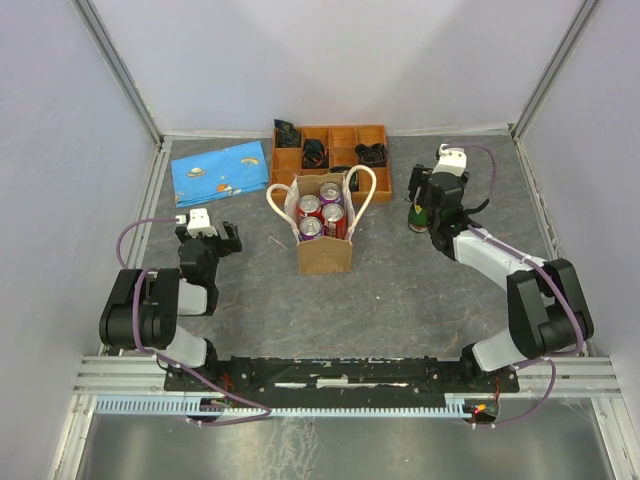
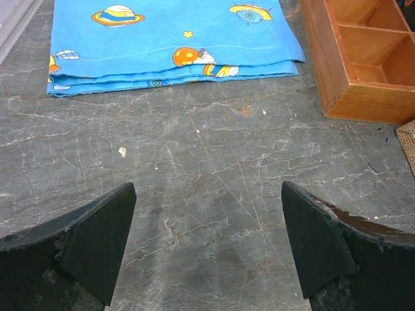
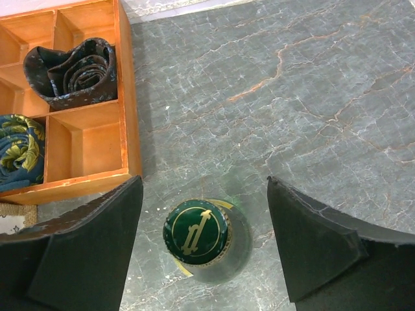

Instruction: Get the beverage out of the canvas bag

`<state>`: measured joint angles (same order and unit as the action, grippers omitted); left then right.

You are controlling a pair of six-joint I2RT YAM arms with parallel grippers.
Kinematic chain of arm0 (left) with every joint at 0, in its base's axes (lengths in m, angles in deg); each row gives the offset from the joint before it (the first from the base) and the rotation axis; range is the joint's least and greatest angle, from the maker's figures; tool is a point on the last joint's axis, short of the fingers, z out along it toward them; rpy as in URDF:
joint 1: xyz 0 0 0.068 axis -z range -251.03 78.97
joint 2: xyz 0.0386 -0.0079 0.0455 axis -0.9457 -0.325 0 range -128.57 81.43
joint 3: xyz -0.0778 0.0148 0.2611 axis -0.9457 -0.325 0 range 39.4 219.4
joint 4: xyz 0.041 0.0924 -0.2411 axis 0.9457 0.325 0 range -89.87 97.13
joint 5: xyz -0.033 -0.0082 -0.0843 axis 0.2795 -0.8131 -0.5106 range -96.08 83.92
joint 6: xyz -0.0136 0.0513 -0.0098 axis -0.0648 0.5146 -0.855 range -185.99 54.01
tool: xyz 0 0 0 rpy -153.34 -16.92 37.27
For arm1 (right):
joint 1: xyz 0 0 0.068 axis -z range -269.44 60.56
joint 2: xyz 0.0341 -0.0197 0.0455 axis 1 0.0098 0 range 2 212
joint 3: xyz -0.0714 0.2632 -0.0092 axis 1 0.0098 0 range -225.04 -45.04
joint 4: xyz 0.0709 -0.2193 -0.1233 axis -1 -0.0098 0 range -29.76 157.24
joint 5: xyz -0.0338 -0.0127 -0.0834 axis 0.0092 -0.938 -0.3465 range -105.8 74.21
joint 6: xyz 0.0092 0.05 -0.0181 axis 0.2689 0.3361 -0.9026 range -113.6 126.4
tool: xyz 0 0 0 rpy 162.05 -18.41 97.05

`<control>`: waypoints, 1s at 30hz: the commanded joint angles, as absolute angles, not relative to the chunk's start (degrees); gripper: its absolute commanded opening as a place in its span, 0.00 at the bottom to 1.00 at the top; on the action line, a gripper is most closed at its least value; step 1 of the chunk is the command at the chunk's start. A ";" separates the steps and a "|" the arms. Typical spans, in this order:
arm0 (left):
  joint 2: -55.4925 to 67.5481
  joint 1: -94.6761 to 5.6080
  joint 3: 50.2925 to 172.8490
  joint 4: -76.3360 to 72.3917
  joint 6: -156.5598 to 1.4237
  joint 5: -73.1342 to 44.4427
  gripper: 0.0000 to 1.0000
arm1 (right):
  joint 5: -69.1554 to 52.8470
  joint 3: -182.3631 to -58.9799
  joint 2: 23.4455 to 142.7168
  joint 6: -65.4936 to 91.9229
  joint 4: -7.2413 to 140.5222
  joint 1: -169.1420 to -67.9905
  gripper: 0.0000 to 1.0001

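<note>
The tan canvas bag with two cream loop handles stands upright mid-table. It holds several red and purple drink cans. A green bottle with a green and gold cap stands upright on the table to the right of the bag. My right gripper is open, directly above the bottle, a finger on each side and neither touching it. My left gripper is open and empty over bare table, left of the bag.
An orange wooden compartment tray with rolled dark fabric items stands behind the bag; its corner shows in the right wrist view and the left wrist view. A folded blue space-print cloth lies at the back left. Grey walls enclose the table.
</note>
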<state>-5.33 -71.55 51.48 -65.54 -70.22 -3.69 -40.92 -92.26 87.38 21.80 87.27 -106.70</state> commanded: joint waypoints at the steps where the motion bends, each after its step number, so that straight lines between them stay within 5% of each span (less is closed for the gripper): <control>1: -5.61 -71.37 52.85 -67.39 -67.48 -4.49 0.99 | -39.95 -93.53 84.98 20.85 88.33 -107.47 0.86; 9: -5.62 -71.38 52.85 -67.45 -67.48 -4.47 0.99 | -44.36 -102.21 76.51 14.45 84.34 -111.84 0.87; 20: -5.58 -71.37 52.85 -67.43 -67.48 -4.40 0.99 | -39.44 -116.72 74.82 8.40 72.41 -130.38 0.81; 30: -5.58 -71.33 52.84 -67.41 -67.48 -4.47 0.99 | -35.01 -124.79 90.60 14.61 61.02 -137.30 0.22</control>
